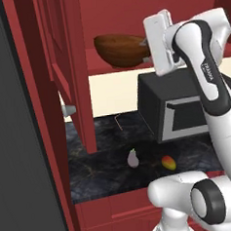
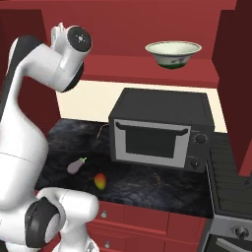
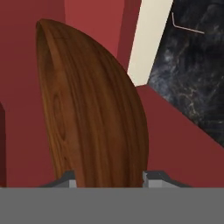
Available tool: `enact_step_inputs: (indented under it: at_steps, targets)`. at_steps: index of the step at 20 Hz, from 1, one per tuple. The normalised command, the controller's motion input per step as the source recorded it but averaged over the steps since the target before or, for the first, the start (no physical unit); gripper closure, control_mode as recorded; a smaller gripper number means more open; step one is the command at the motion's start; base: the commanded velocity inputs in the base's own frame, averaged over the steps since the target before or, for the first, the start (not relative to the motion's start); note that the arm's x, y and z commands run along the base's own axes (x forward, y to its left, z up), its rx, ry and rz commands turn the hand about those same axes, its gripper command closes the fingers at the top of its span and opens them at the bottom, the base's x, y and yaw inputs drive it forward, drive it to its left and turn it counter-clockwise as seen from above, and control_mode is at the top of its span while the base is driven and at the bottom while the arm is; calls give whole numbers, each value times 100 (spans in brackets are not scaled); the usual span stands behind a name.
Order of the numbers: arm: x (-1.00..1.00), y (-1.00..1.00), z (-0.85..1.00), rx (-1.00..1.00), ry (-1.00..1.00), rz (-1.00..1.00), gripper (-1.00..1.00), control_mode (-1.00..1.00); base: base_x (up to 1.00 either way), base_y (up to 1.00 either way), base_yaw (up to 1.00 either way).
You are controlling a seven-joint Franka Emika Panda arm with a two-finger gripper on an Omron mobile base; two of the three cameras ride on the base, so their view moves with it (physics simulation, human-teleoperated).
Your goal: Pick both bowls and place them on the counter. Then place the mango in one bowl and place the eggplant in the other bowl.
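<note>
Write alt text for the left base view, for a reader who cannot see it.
A white robot arm reaches up to a red shelf, its gripper at the rim of a dark brown wooden bowl. Below, on the black marble counter, a pale eggplant and a red-orange mango lie apart in front of a dark microwave.

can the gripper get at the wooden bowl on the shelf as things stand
Probably yes. In the hand view the gripper is right at the wooden bowl, a fingertip on either side of its wall, nothing between. Whether the fingertips touch it yet I cannot tell.
</note>
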Motion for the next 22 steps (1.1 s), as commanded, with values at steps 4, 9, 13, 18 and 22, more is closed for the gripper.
enact_step_inputs:
  at_steps: [4, 9, 13, 18, 22]
  targets:
    - [-69, -14, 0, 8, 0, 0, 100, -100, 0, 0, 0]
    - [-61, -6, -3, 10, 0, 0, 100, -100, 0, 0, 0]
    - [-63, -3, -6, 10, 0, 0, 100, -100, 0, 0, 0]
    - [-57, -1, -5, 5, 0, 0, 100, -100, 0, 0, 0]
    - [-53, 0, -14, 0, 0, 0, 100, -100, 0, 0, 0]
